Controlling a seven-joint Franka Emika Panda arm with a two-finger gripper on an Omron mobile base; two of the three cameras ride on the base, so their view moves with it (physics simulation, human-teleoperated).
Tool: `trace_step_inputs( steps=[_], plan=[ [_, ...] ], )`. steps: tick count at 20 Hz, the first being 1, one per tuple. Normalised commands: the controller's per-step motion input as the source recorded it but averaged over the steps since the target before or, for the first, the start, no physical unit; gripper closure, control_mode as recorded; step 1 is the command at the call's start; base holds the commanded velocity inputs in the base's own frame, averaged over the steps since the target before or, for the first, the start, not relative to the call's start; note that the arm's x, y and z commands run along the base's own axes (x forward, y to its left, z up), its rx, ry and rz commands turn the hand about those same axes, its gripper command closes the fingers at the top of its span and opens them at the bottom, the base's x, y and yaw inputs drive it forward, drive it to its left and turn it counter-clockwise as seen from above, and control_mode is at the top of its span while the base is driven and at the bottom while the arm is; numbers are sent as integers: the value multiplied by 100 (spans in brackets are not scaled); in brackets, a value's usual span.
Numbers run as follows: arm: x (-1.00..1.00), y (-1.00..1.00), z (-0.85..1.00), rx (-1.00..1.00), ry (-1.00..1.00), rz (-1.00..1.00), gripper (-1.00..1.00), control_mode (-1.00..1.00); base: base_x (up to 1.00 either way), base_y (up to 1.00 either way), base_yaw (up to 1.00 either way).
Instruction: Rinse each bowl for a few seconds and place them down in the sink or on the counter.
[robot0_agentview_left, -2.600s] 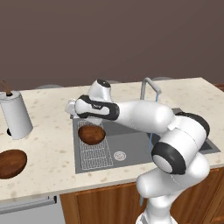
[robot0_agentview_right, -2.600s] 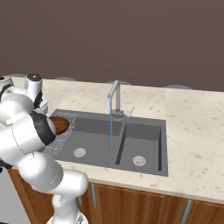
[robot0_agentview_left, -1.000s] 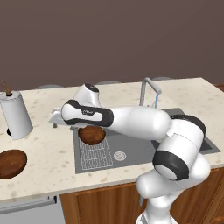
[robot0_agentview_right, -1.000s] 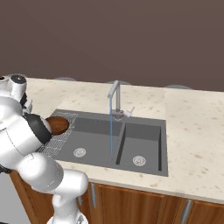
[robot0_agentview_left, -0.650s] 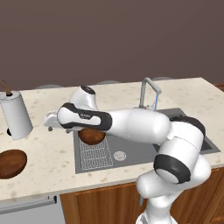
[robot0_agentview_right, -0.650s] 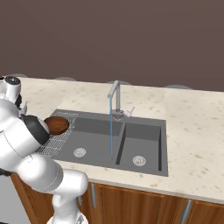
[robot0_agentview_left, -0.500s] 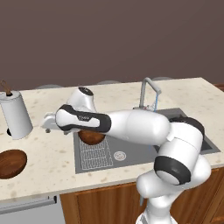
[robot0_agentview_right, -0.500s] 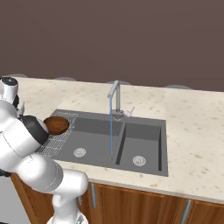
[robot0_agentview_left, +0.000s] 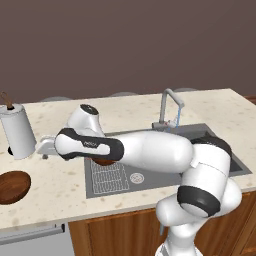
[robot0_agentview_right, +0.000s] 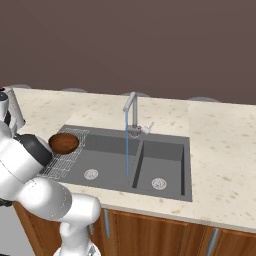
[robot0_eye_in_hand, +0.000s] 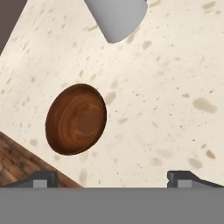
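Observation:
One dark wooden bowl (robot0_agentview_left: 12, 186) lies on the beige counter (robot0_agentview_left: 55, 187) at the far left, also seen from above as the bowl (robot0_eye_in_hand: 76, 119). A second bowl (robot0_agentview_right: 64, 143) rests on the wire grid in the left basin of the sink (robot0_agentview_right: 162, 159); my arm partly covers this bowl (robot0_agentview_left: 104, 161). My gripper (robot0_agentview_left: 45, 149) hangs over the counter left of the sink, above and to the right of the counter bowl. In the hand view my gripper (robot0_eye_in_hand: 113, 178) is open, its fingertips (robot0_eye_in_hand: 43, 177) wide apart with nothing between them.
A tall white cylinder (robot0_agentview_left: 18, 132) with a brown stick stands on the counter behind the left bowl, and its base (robot0_eye_in_hand: 116, 17) shows in the hand view. Water runs from the curved faucet (robot0_agentview_right: 130, 109) into the sink. The counter's front edge (robot0_eye_in_hand: 26, 164) lies close to the bowl.
My arm has swung left from above the sink to over the counter, with the gripper open throughout. The bowl on the sink's grid has stayed put.

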Motion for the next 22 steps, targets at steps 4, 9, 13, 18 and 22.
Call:
trace_step_inputs(
  steps=[4,9,13,18,22],
  plan=[
    [-22,17,0,0,0,0,-100,-100,0,0,0],
    [-10,15,-8,0,0,0,-100,-100,0,0,0],
    [-5,17,-13,2,0,0,-100,-100,0,0,0],
    [-1,11,-13,1,0,0,-100,-100,0,0,0],
    [0,10,-15,0,0,0,-100,-100,0,0,0]
  ],
)
